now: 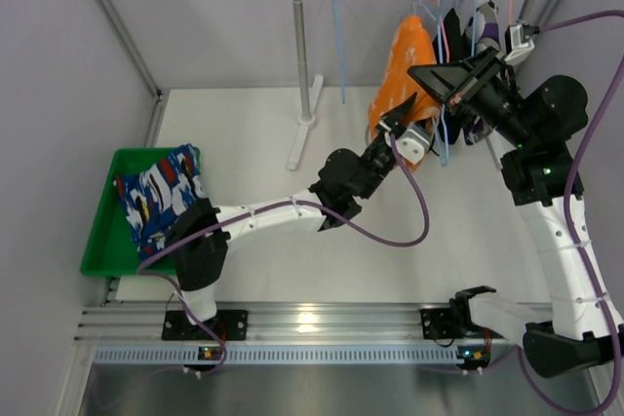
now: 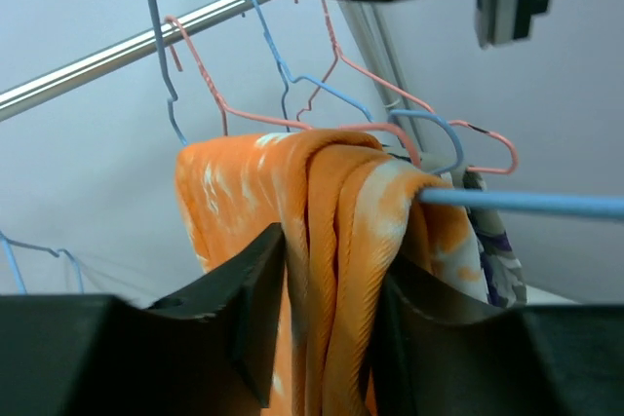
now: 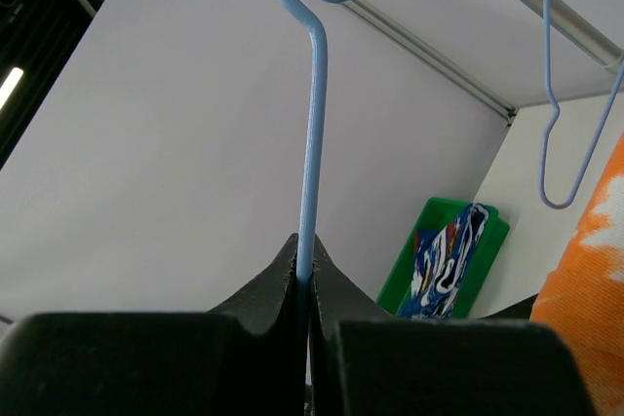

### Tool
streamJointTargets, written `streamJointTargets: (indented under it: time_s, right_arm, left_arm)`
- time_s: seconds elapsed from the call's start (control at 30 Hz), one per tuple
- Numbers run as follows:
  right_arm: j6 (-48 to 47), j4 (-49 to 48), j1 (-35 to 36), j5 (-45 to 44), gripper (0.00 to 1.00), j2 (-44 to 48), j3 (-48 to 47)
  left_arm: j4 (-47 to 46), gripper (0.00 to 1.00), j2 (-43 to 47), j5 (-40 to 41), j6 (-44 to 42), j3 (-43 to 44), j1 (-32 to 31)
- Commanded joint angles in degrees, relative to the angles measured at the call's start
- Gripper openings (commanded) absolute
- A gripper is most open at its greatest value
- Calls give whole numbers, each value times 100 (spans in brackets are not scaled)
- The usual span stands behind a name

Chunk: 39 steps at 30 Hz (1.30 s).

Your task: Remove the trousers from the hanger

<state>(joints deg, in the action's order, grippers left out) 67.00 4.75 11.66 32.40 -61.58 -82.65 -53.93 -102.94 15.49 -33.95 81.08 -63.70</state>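
Note:
The orange trousers (image 1: 404,63) hang folded over a blue wire hanger (image 2: 526,204) on the rail. My left gripper (image 1: 399,118) reaches up from below, and in the left wrist view (image 2: 327,328) both fingers press a bunched fold of the orange trousers (image 2: 322,202). My right gripper (image 1: 421,75) sits beside the top of the garment and, in the right wrist view (image 3: 305,255), is shut on the blue hanger's wire (image 3: 312,143). The blue trousers with a white pattern (image 1: 161,197) lie in the green bin (image 1: 100,231). A grey-purple patterned garment (image 2: 497,265) hangs behind the orange one.
A metal rail (image 2: 117,51) on an upright pole (image 1: 302,46) carries several pink and blue wire hangers (image 2: 234,109). One bare blue hanger (image 1: 338,36) hangs left of the orange trousers. The green bin stands at the table's left edge by the wall.

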Motion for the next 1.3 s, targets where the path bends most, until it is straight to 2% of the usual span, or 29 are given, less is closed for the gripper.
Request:
streamJointTargets:
  time_s: [0.0,0.1,0.13,0.23,0.53,0.77,0.9,0.97,1.13,1.27]
  right_arm:
    - [-267,-941,161,-23,0,190,-454]
    - [-275,-933,170,-15,0,199,-410]
    - [-310,-932,170,-15,0,199,-375]
    - [-512,-827,170,-93,0,260,-270]
    - [-1171,-168,30,-805,0,577,451]
    - [-1040,-308,-489,-920,0,542,627]
    - [-1206,-177,-577,-955,0,498,777]
    - [-1268,-63,-577,-973,0,515,917]
    - [-1549,69,-577,-982,0,524,1146]
    - [-1830,131,-560,-946,0,568,1278]
  left_arm:
    - [-496,38,-174,297,-155,540,-2]
    - [-443,23,-244,324,-190,742,-2]
    - [-408,11,-253,306,-190,778,-2]
    - [-223,0,-166,324,-147,883,-2]
    - [303,0,932,-176,-76,470,-19]
    - [752,0,1846,-485,-102,294,-19]
    - [752,0,1997,-555,-208,496,-28]
    - [857,0,1909,-494,-104,1011,-28]
    - [1893,0,1575,-160,511,2604,-28]
    - [2220,0,1294,-151,557,3606,-28]
